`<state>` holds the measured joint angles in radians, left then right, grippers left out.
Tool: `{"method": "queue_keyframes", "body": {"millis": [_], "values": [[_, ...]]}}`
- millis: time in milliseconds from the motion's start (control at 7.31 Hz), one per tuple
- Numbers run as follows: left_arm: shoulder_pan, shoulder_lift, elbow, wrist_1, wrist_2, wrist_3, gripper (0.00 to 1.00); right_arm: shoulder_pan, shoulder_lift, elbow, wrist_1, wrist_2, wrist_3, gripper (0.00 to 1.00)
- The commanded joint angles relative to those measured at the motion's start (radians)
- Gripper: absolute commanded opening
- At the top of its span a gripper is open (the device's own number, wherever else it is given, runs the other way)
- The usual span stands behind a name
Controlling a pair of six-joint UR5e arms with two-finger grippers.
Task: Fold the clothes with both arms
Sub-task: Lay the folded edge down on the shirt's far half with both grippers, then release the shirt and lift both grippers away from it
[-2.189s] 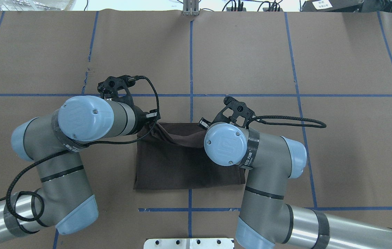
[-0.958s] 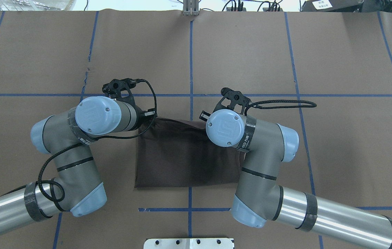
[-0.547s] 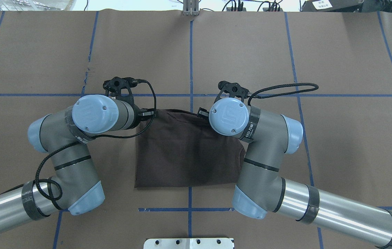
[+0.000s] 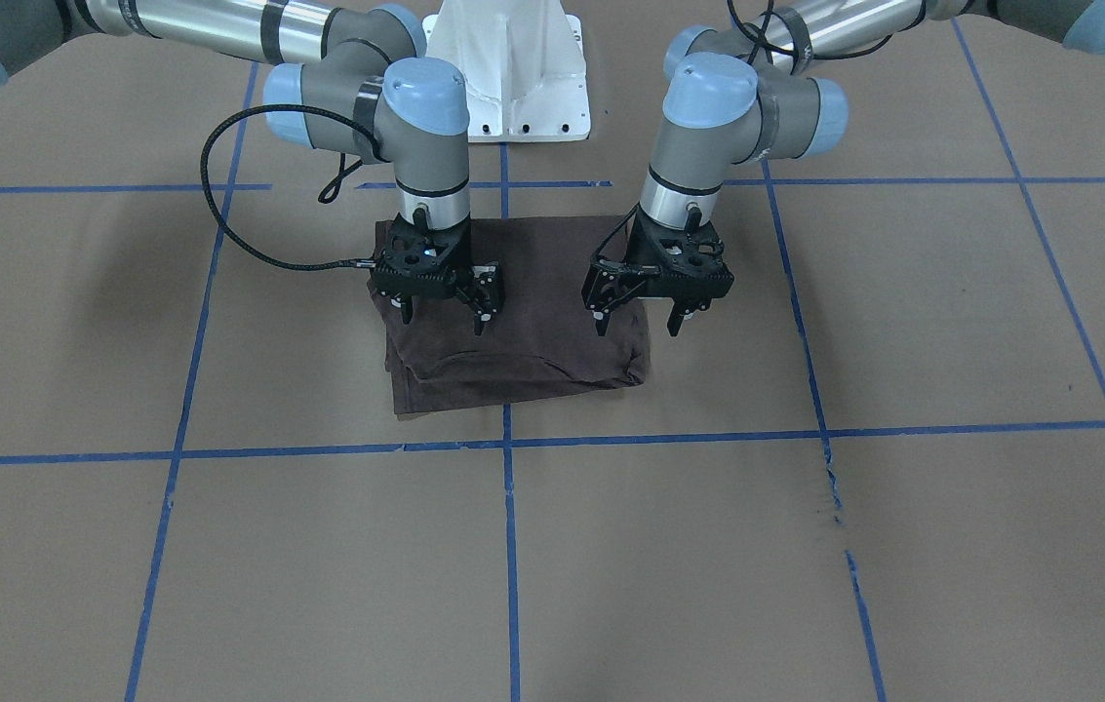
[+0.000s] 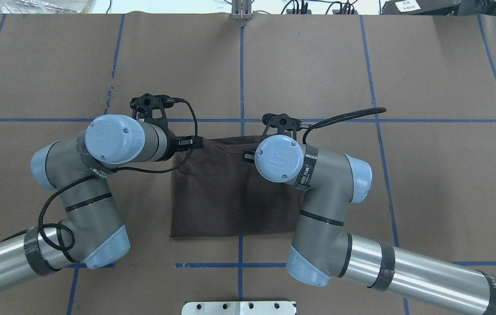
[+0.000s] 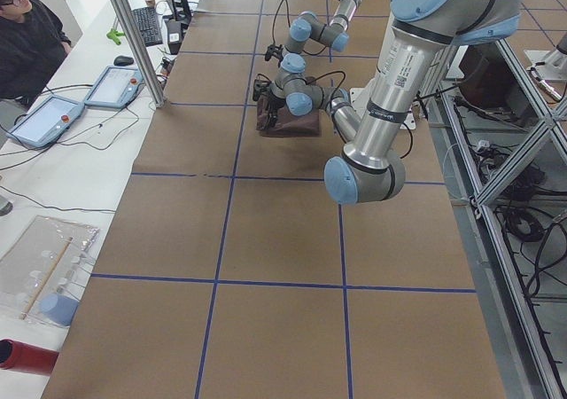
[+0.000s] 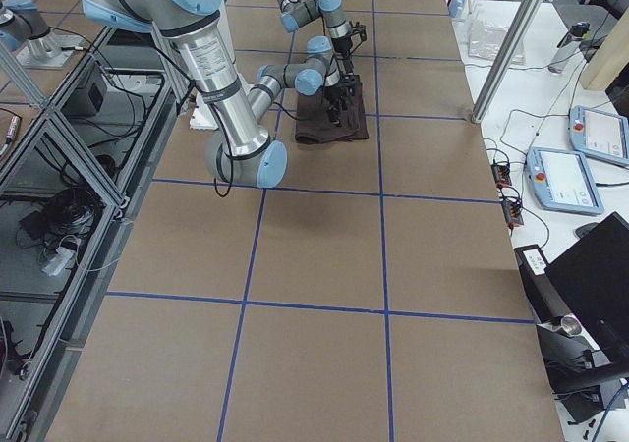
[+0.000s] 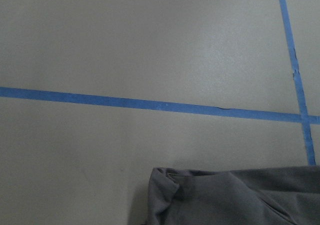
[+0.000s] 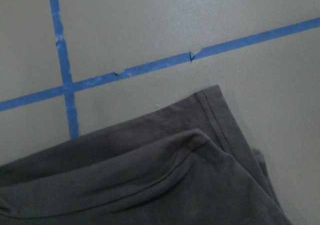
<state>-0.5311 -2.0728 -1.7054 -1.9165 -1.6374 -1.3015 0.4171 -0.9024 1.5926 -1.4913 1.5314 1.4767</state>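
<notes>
Dark brown-grey cotton T-shirt [image 4: 523, 356] lies folded in a thick rectangle on the brown paper table [image 4: 806, 546] | left black two-finger gripper [image 4: 637, 327] and right black two-finger gripper [image 4: 443, 320] hover above it, jaws open, empty | step: fold seems laid | next: probably lift away, check edges.

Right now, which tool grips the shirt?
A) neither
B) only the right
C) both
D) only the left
A: the left tool and right tool both stand open with nothing between their fingers, and the shirt lies folded flat.
</notes>
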Motion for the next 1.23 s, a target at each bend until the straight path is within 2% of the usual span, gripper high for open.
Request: {"method": "queue_keyframes", "body": {"millis": [0,684,821,958,1094], "values": [[0.0,0.0,0.0,-0.002,-0.001,-0.002,1.0,0.024,0.002,-0.043,-0.007,-0.007,-0.105,1.0],[0.003,0.0,0.0,-0.002,-0.001,-0.007,1.0,0.175,-0.007,-0.161,-0.014,0.027,-0.364,1.0],[0.008,0.0,0.016,-0.001,0.001,-0.009,1.0,0.23,-0.007,-0.154,-0.007,0.138,-0.403,1.0],[0.011,-0.009,0.038,0.007,0.002,-0.009,1.0,0.273,-0.007,-0.122,-0.006,0.204,-0.415,1.0],[0.014,-0.018,0.076,0.004,0.002,-0.01,1.0,0.287,-0.006,-0.093,-0.009,0.226,-0.43,1.0]]}}
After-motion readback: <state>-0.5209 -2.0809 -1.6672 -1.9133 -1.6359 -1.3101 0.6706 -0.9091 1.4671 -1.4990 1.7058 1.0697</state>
